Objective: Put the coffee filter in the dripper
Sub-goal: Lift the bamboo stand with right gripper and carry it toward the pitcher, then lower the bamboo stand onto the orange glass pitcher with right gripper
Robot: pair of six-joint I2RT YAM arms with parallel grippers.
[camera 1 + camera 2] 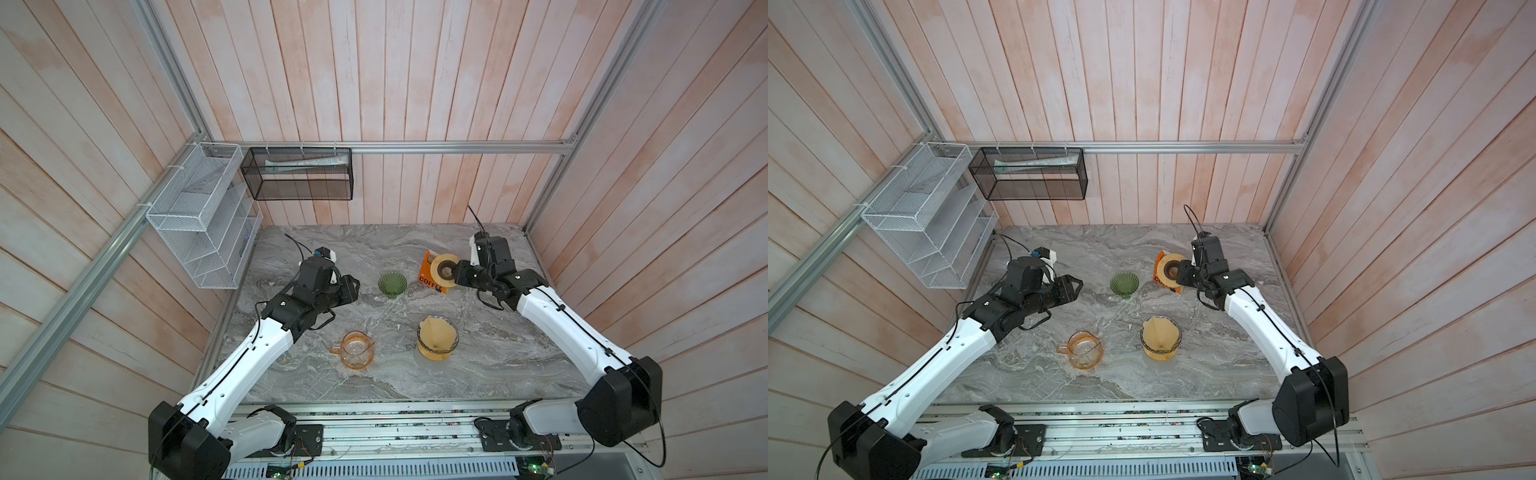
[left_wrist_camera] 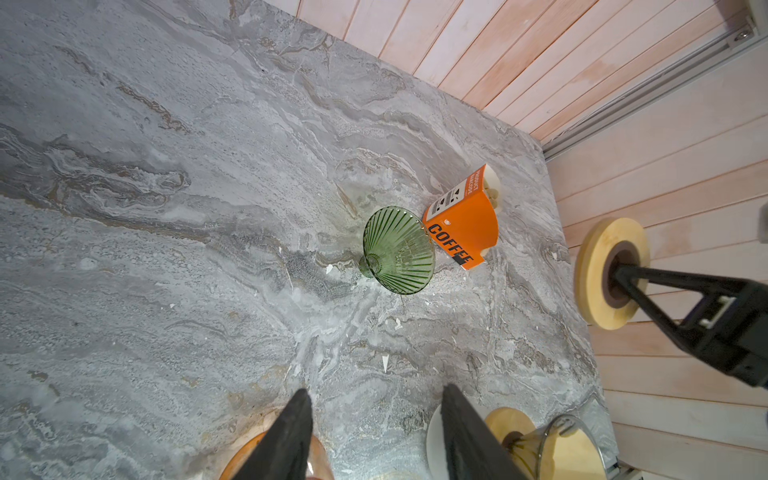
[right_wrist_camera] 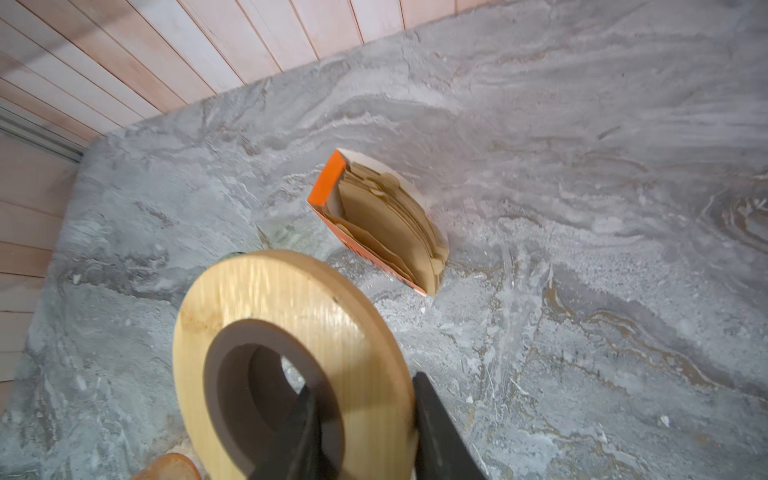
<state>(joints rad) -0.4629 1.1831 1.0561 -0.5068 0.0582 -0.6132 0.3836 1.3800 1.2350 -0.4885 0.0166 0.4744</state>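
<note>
Counter: the grey marbled stone countertop (image 1: 478,365) carries everything; places below are given from the green ribbed glass dripper (image 1: 392,284)
Left arm: the left gripper (image 2: 376,432) hangs just beside the dripper, fingers released and spread, grasping nothing
Right arm: the right gripper (image 3: 365,424) is raised on the far side of the dripper, past the box, fingers clenched on the rim of a pale wooden ring with a dark inner collar (image 3: 291,357)
Carafe: a clear glass carafe lined with a tan paper cone (image 1: 437,342) stands near the dripper, toward the robot
Pitcher: a small amber glass pitcher (image 1: 356,350) stands near the dripper too, beside the carafe
Filters: the brown paper coffee filters (image 3: 390,224) are stacked in the orange box lettered COFFEE (image 2: 463,226), just beside the dripper; none is in the dripper yet
Doing it well: I judge the ring must be set down first; then pinch one filter by its upper edge, lift straight out so the stack stays, and lower it point first into the dripper
</note>
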